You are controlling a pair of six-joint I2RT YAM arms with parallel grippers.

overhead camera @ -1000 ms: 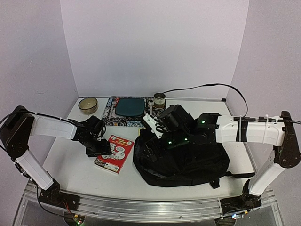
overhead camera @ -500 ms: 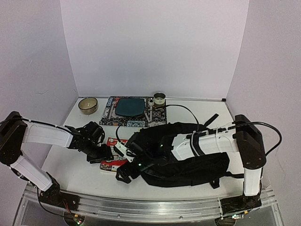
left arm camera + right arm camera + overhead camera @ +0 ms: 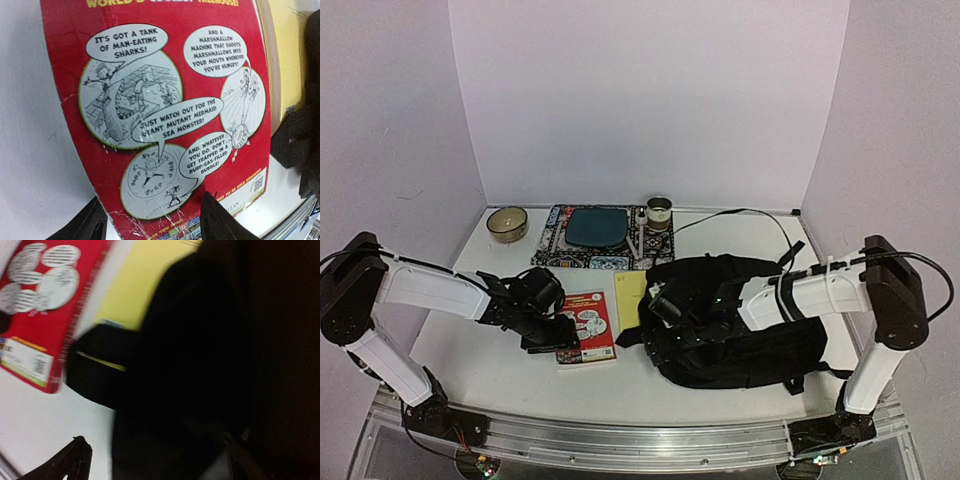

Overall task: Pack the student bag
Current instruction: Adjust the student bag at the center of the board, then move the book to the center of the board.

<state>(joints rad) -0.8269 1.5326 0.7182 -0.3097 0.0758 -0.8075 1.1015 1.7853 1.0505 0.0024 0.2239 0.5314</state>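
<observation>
The student bag (image 3: pixel 750 320), a big black backpack, lies at the right of the table. My right gripper (image 3: pixel 657 306) is low at its left edge. In the right wrist view the right gripper (image 3: pixel 157 452) is open, with black bag fabric (image 3: pixel 200 365) between the wide-set fingers. A red comic-covered book (image 3: pixel 588 324) lies flat left of the bag, and a yellow pad (image 3: pixel 632 291) sits between them. My left gripper (image 3: pixel 556 335) is at the book's near-left corner. In the left wrist view the left gripper (image 3: pixel 152 212) is open, one finger beside the book (image 3: pixel 165 100) and one over its cover.
Along the back stand a tan bowl (image 3: pixel 507 222), a patterned mat (image 3: pixel 552 248) bearing a dark teal pad (image 3: pixel 595 227), and a small tin (image 3: pixel 660 211). A black cable (image 3: pixel 740 212) loops above the right arm.
The right arm swung from above the bag to the front left, then back to the bag's left edge. The bag shifted right, uncovering the yellow pad. The book moved right and straightened.
</observation>
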